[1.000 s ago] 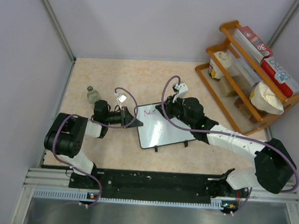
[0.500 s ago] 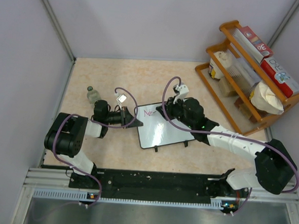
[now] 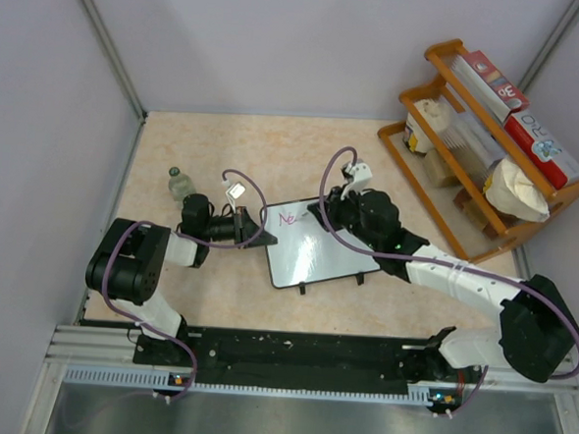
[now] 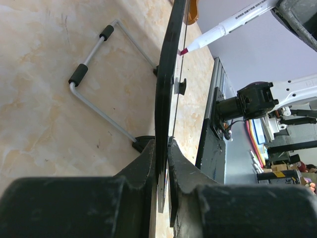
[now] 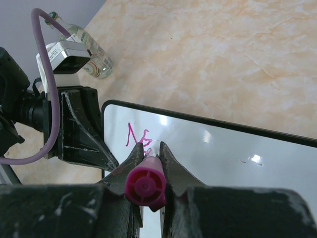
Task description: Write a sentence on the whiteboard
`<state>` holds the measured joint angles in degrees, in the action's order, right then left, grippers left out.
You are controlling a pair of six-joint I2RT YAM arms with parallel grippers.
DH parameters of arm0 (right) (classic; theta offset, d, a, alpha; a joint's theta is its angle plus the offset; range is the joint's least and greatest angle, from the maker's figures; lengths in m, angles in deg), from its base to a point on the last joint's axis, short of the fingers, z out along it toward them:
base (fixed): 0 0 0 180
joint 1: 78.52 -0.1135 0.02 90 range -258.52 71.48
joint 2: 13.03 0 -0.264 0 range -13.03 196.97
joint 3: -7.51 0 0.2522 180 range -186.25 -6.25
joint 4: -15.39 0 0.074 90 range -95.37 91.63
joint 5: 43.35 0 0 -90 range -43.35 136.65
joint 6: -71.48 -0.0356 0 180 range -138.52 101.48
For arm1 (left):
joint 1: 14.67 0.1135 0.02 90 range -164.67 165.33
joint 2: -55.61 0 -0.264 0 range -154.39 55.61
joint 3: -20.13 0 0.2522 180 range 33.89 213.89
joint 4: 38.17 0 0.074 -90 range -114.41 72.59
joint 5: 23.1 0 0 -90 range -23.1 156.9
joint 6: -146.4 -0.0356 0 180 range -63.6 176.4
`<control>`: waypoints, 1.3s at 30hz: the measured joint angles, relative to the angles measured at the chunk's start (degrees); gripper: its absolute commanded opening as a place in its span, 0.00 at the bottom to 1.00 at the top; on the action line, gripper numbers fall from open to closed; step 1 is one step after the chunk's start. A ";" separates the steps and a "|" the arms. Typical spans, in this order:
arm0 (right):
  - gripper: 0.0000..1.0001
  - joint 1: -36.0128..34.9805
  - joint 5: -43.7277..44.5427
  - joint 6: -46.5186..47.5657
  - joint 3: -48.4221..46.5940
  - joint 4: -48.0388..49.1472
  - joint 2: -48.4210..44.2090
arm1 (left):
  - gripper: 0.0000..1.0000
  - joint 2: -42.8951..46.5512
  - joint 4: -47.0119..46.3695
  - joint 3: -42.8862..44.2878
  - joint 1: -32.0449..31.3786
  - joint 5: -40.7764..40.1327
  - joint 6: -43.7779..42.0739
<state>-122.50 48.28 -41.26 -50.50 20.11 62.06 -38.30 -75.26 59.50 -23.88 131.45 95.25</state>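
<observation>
Now right claw (image 5: 150, 147), clamping the marker (image 5: 145, 187), has lengthened the sentence (image 5: 137, 136); left claw (image 4: 162, 147) pinches the whiteboard (image 3: 323, 254).

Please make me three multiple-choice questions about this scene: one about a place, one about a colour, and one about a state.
1. Where does the small bottle stand?
A. on the whiteboard
B. on the table, left of the whiteboard
C. at the table's near edge

2. What colour are the written letters?
A. green
B. pink
C. black

3. What is the left gripper doing?
A. hanging open
B. holding the bottle
C. clamping the whiteboard's edge

Answers:
1 B, the top view shows it upright on the table, apart from the board.
2 B, pink strokes show in the right wrist view.
3 C, its fingers pinch the black frame in the left wrist view.
</observation>
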 measured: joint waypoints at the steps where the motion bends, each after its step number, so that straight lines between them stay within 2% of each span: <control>1: 0.00 0.09 0.00 0.00 0.00 -0.09 -0.15 | 0.00 0.00 -0.04 0.00 0.00 0.04 0.00; 12: 0.00 1.16 -0.59 0.20 -0.15 -0.15 -4.04 | 0.00 0.00 -0.17 0.00 0.00 0.17 0.00; 39: 0.00 1.73 -0.85 -0.07 -0.15 2.51 -0.04 | 0.00 0.00 -0.20 0.00 0.00 0.22 0.00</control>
<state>-120.78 47.43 -41.32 -50.66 22.63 62.01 -38.30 -75.46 59.50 -23.88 131.67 95.25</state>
